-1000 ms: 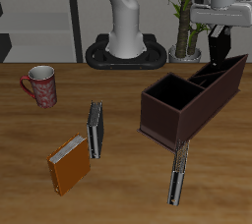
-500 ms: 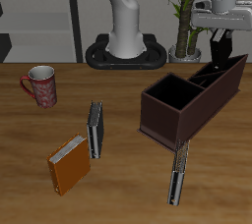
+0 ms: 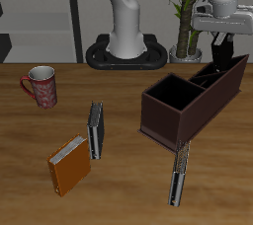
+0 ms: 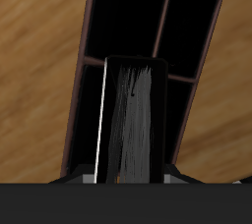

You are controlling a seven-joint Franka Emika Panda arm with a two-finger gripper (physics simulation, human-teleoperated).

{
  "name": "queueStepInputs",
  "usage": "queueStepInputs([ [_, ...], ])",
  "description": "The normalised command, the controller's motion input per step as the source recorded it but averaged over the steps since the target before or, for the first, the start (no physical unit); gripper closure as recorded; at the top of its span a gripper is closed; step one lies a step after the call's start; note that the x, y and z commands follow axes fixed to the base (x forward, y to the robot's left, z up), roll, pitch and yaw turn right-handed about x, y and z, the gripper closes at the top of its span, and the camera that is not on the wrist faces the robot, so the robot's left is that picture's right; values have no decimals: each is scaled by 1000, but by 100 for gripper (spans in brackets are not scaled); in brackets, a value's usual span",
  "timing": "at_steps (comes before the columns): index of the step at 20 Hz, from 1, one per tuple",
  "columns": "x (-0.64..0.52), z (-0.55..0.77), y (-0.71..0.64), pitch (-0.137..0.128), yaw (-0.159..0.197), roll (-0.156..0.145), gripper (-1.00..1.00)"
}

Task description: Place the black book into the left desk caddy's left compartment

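Observation:
My gripper (image 3: 222,39) is shut on the black book (image 3: 222,51) and holds it upright just above the far end of the dark maroon left desk caddy (image 3: 168,116). Next to that end are the caddy's narrow divided sections (image 3: 219,74). In the wrist view the black book (image 4: 133,120), with its white page edge, hangs from the gripper (image 4: 128,175) over the caddy's end compartment, beyond which lie two narrow sections, split by a divider (image 4: 163,22). I cannot tell whether the book's lower edge is inside the caddy.
A grey book (image 3: 95,130) and an orange book (image 3: 70,164) lie mid-table. A thin dark book (image 3: 179,173) lies near the front edge. A pink mug (image 3: 41,86) stands farther back. A potted plant (image 3: 184,17) stands behind the caddy, beside the robot's base (image 3: 126,51).
The gripper has shifted slightly sideways over the caddy's far end and the black book sits a little lower. Nothing else has moved.

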Motion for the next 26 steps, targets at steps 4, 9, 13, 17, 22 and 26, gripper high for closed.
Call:
queueStepInputs([
  [4,-8,-5,14,-19,11,16,100],
  [9,25,55,-1,-34,19,3,100],
  [13,32,50,24,-29,5,10,100],
  [17,58,80,40,-29,11,18,100],
  [22,81,50,-24,-31,14,-9,100],
  [26,228,-307,-26,69,8,-14,100],
])
